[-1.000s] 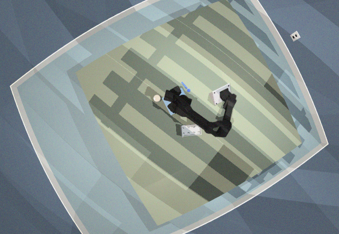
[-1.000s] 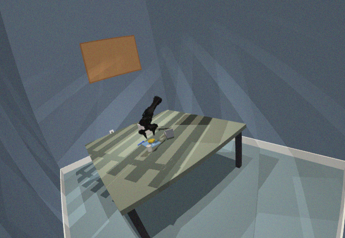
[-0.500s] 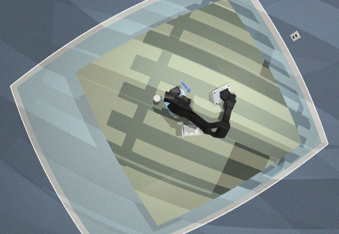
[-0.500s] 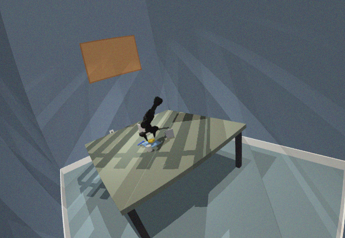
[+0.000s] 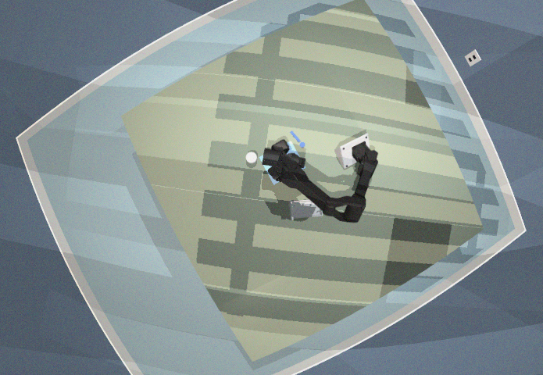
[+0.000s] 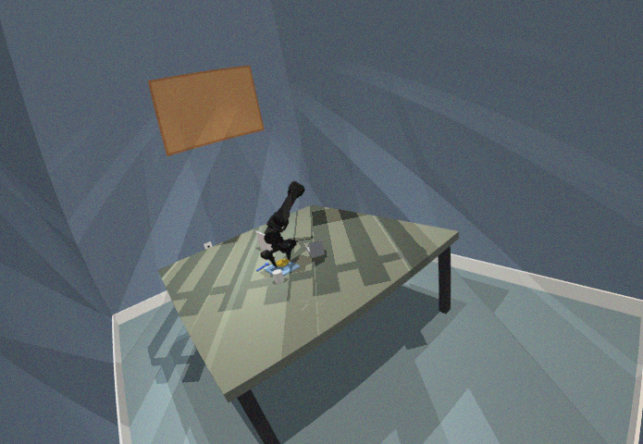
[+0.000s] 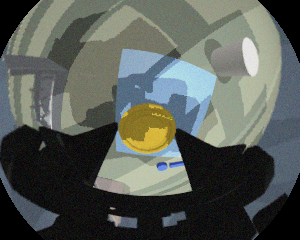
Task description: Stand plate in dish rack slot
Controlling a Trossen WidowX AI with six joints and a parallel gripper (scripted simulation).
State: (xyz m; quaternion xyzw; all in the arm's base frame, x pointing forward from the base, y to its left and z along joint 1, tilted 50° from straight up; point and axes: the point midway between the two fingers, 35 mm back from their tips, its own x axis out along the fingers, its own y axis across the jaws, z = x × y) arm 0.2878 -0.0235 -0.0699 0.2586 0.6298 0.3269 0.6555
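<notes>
A round yellow plate (image 6: 282, 263) (image 7: 147, 128) lies flat on a blue mat (image 6: 292, 268) (image 7: 197, 82); in the top view the arm hides the plate. My gripper (image 7: 147, 128) is open and points down over the plate, with one dark finger at each side of it in the wrist view. Nothing is held. I cannot tell whether the fingertips touch the plate or the mat. The dish rack (image 5: 305, 209) (image 6: 315, 249) (image 7: 31, 65), grey-white with small pegs, stands apart from the mat, at the left of the wrist view. Its slots look empty.
A white cup (image 5: 251, 157) (image 6: 278, 276) (image 7: 234, 58) stands just beside the mat, on the right in the wrist view. A blue spoon-like utensil (image 5: 296, 137) (image 6: 263, 266) (image 7: 162, 166) lies by another mat edge. The white base plate (image 5: 347, 155) is under the arm's foot.
</notes>
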